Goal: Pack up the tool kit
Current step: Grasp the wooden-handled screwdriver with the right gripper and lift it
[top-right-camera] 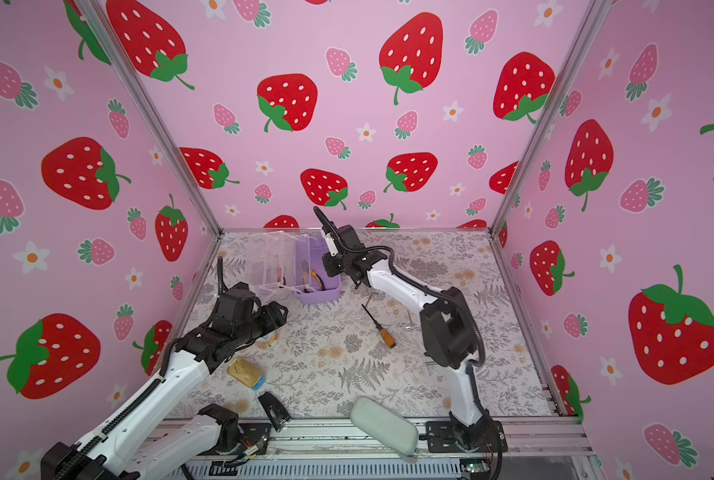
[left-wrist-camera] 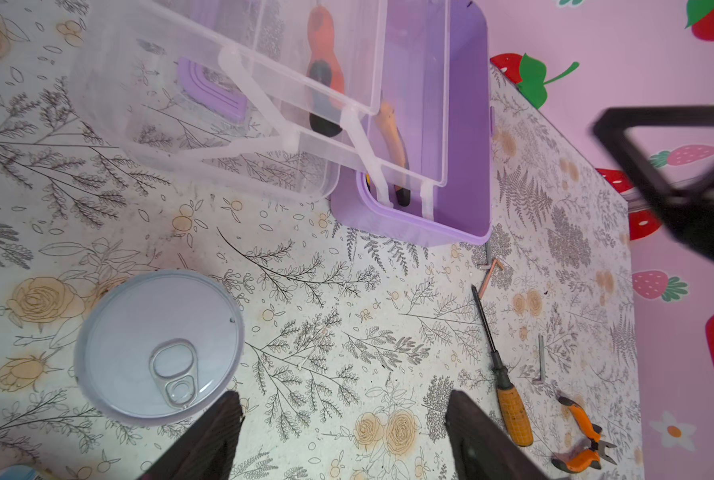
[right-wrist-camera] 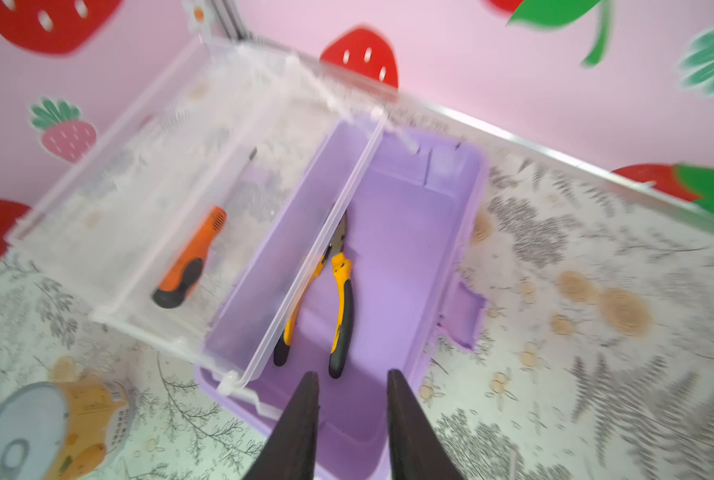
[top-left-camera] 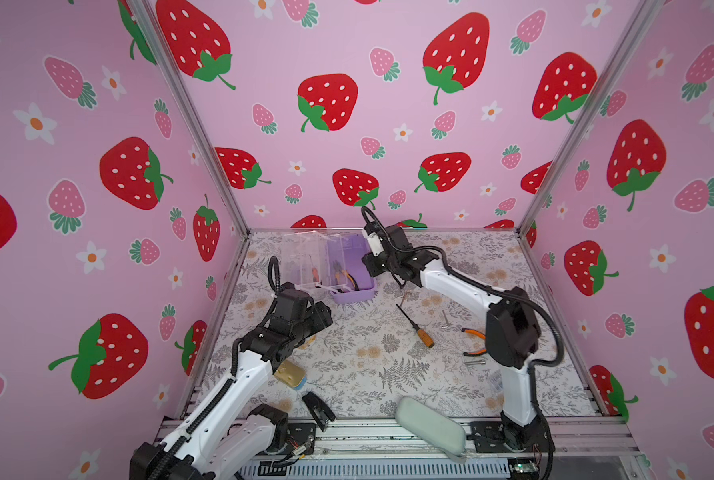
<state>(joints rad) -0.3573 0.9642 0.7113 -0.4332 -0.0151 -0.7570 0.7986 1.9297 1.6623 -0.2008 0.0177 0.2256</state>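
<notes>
The tool kit (top-left-camera: 353,286) (top-right-camera: 317,293) stands open at the back of the table, its lilac base (right-wrist-camera: 409,291) holding yellow-handled pliers (right-wrist-camera: 340,291). An orange-handled screwdriver (right-wrist-camera: 189,253) lies in its clear tray (left-wrist-camera: 263,83). My right gripper (right-wrist-camera: 351,374) (top-left-camera: 369,266) hovers open over the near end of the base, nothing between its fingers. My left gripper (left-wrist-camera: 342,399) (top-left-camera: 324,316) is open above bare table, in front of the case. On the table lie a second screwdriver (top-left-camera: 419,328) (left-wrist-camera: 509,407), small orange pliers (top-left-camera: 473,340) (left-wrist-camera: 583,440) and hex keys (top-left-camera: 445,320) (left-wrist-camera: 540,357).
A round pull-tab tin (left-wrist-camera: 155,349) sits beside my left gripper. A gold tin (top-left-camera: 290,374) lies under the left arm. A pale green pouch (top-left-camera: 430,428) and a small black object (top-left-camera: 317,409) rest at the front edge. Strawberry-patterned walls close three sides.
</notes>
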